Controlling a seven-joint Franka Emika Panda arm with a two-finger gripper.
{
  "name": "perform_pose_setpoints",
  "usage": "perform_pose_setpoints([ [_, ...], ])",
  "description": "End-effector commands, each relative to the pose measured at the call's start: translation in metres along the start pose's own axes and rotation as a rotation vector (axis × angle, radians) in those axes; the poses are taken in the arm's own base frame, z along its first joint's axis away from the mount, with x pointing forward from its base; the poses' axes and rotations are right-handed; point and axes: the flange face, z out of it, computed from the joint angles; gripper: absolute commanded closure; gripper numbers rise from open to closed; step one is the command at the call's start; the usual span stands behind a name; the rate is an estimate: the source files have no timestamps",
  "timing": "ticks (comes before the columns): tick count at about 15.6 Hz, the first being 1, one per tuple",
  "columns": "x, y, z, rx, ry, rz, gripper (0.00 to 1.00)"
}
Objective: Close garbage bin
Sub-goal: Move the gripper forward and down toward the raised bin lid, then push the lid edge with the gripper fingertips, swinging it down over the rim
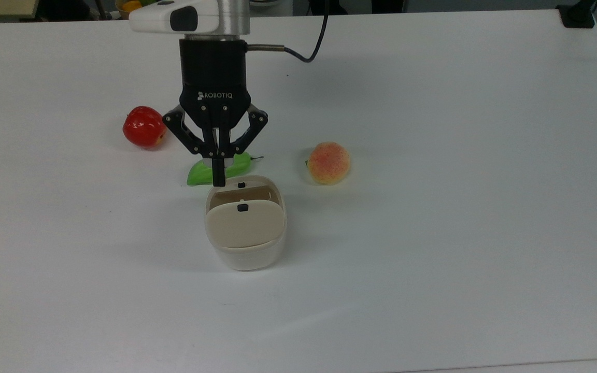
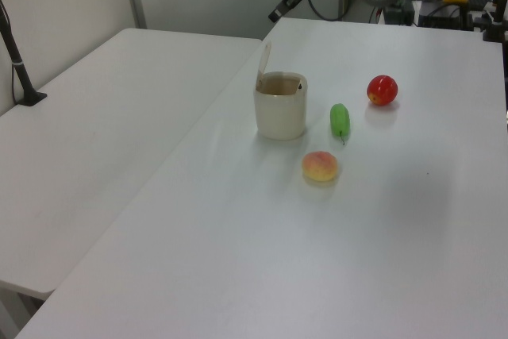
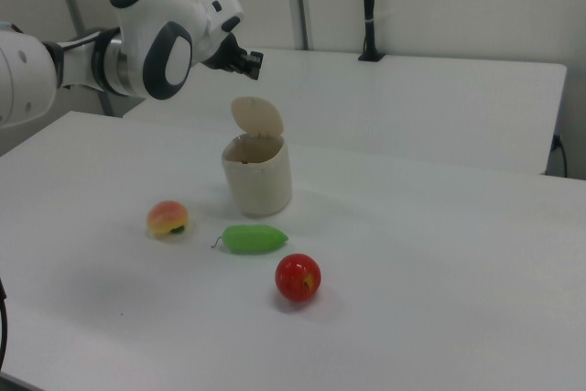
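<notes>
- While its lid (image 1: pixel 245 223) stands raised on the hinge, the garbage bin (image 1: pixel 246 252) sits open near the middle of the white table (image 1: pixel 433 207), its mouth showing a tan inside.
- The bin is a small cream-white tub with rounded corners; the lid is a flat beige flap, and in the right view it stands nearly upright above the rim (image 3: pixel 257 116).
- A small black latch (image 1: pixel 242 207) sits on the lid's free edge, and a matching black catch (image 1: pixel 241 184) sits on the bin's rim at the top view's upper side.
- The gripper (image 1: pixel 219 178) hangs above the table with its two black fingers pressed together into one thin tip; in the top view that tip overlaps the bin's upper rim, yet in the left view (image 2: pixel 275 15) and the right view (image 3: pixel 254 63) it is up in the air, clear of the lid.
- A green cucumber (image 1: pixel 201 173) lies just beside the bin, partly behind the fingers in the top view.
- A red apple (image 1: pixel 144 126) lies toward the top view's left of the cucumber, and a peach (image 1: pixel 328 162) toward the top view's right, both apart from the bin.
</notes>
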Motion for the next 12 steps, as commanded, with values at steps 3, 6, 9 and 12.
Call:
perform_pose_setpoints([
  [3,-0.009,-0.002,0.021,0.006,0.071,0.019,1.0],
  [6,-0.015,-0.004,0.031,0.009,0.056,0.017,1.0],
  [9,-0.017,-0.017,0.034,0.022,0.05,0.006,1.0],
  [12,-0.02,-0.019,0.037,0.024,0.037,0.005,1.0],
])
